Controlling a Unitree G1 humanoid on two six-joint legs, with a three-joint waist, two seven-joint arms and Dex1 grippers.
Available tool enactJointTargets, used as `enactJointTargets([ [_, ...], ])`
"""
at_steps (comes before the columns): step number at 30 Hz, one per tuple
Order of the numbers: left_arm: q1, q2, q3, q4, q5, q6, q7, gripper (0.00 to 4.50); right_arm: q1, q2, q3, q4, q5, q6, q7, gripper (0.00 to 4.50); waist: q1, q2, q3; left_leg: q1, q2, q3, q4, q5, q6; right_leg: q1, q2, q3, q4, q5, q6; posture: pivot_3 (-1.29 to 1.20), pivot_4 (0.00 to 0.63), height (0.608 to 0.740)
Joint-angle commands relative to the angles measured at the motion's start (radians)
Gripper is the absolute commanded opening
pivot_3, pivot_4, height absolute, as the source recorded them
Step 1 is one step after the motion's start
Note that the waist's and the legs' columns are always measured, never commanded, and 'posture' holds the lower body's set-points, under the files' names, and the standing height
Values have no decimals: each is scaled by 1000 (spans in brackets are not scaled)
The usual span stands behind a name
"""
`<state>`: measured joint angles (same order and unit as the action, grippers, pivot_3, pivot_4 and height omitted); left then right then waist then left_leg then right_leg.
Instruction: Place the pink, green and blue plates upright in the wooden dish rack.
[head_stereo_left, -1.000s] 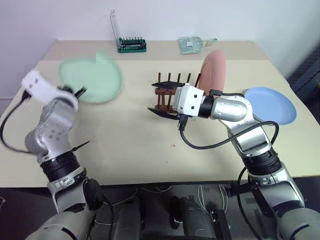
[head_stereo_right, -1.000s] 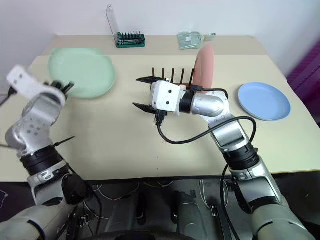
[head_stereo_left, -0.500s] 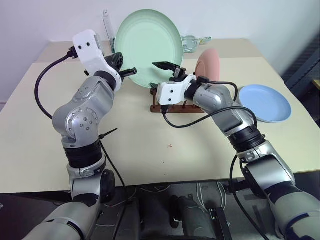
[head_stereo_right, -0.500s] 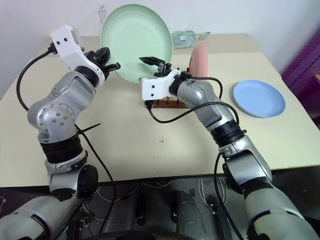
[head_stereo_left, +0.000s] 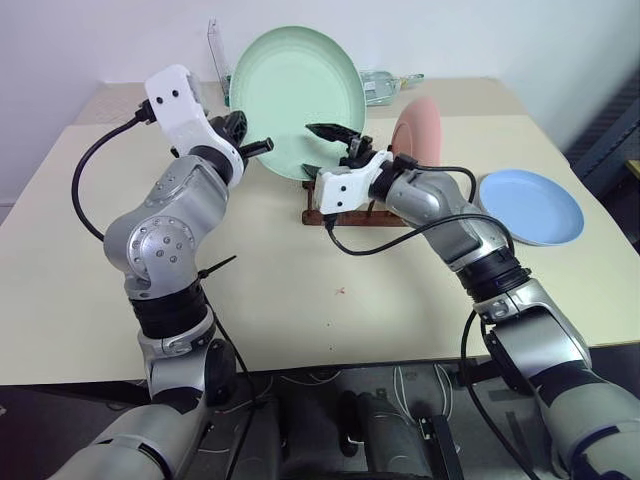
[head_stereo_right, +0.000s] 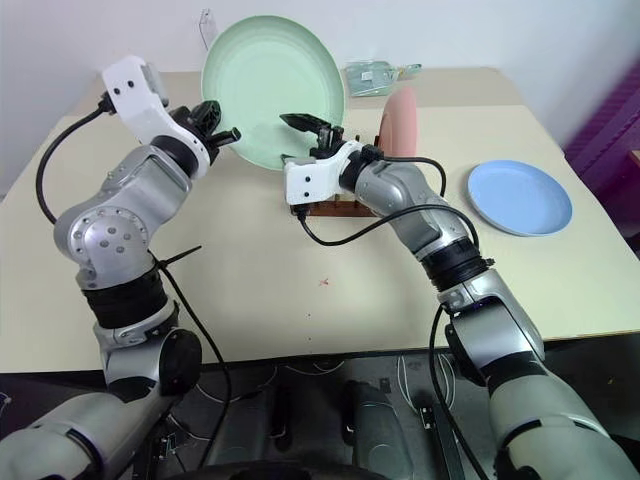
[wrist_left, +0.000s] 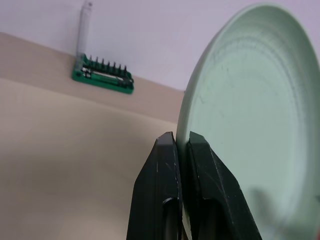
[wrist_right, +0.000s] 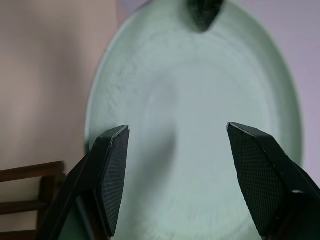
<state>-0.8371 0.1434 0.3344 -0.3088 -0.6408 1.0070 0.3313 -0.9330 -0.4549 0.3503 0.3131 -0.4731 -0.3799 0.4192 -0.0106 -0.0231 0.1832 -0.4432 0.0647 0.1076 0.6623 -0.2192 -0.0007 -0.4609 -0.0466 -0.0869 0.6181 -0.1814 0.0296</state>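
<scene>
Head view, change: I am seeing the green plate (head_stereo_left: 297, 98) standing on edge in the air above the 9 o'clock end of the wooden dish rack (head_stereo_left: 345, 207); a second ago it was lying low and nearly flat out at 10 o'clock on the table (head_stereo_left: 260, 290). Over the last half second almost nothing is shifting.

Head view, left gripper (head_stereo_left: 256, 147): I am reading it as clenched on the green plate's rim at the plate's 8 o'clock edge.

Head view, right gripper (head_stereo_left: 335, 150): it is standing released, one finger raised in front of the plate face; a second ago it was hanging nearer me, in front of the rack.

Head view, other plates: the pink plate (head_stereo_left: 420, 128) is standing upright at the rack's 3 o'clock end; the blue plate (head_stereo_left: 531, 206) is lying flat on the table, well apart at 3 o'clock.

Head view, far edge: a green-based tool holder (head_stereo_left: 218, 62) is showing at 12 o'clock, partly hidden by the plate.

Left wrist view: both black fingers (wrist_left: 167, 200) are pressing together on the green plate's rim (wrist_left: 240, 130); the tool holder (wrist_left: 102, 77) is sitting on the table beyond.

Right wrist view: the two fingers (wrist_right: 112, 172) are spread wide with the green plate's face (wrist_right: 195, 145) between and beyond them; a rack rail (wrist_right: 30, 172) is showing at one corner.

Writing: I am finding no readable label or brand anywhere.
</scene>
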Motion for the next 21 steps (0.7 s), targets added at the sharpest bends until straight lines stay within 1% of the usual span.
enactJointTargets([
  [1,-17,26,12,-18,18,-42,-23,72,28,-31,-55,-115,99,13,85,3185,0,0,0,0,0,0,0,0,0,0,0,0,0,0,0,0,150,730],
  [4,-18,26,16,-9,19,-46,-34,0,49,-45,-58,-154,114,33,121,4011,0,0,0,1,0,0,0,0,0,1,0,0,0,0,0,0,150,730],
  [5,-17,25,17,-9,19,-45,-37,0,55,-45,-57,-162,110,39,126,4481,0,0,0,1,0,0,0,0,0,0,0,0,0,0,0,0,150,730],
  [9,-28,6,3,-6,11,-36,-51,0,71,-32,-20,-145,53,28,117,4481,0,0,0,1,0,0,0,0,0,0,0,0,0,0,0,0,150,730],
  [17,-34,-56,-15,-51,-19,6,-45,0,7,22,23,10,-66,14,2,4481,1,0,0,0,0,0,0,0,0,0,0,0,0,0,0,0,150,730],
  [20,-29,-78,-9,-63,-27,19,-28,0,-2,26,19,29,-76,11,-21,3642,0,0,0,0,0,0,0,0,0,0,0,0,0,0,0,0,150,730],
  [21,-27,-82,-6,-67,-28,23,-25,0,-1,25,18,29,-81,10,-28,3179,0,0,0,0,0,0,0,0,0,0,0,0,0,0,0,0,150,730],
])
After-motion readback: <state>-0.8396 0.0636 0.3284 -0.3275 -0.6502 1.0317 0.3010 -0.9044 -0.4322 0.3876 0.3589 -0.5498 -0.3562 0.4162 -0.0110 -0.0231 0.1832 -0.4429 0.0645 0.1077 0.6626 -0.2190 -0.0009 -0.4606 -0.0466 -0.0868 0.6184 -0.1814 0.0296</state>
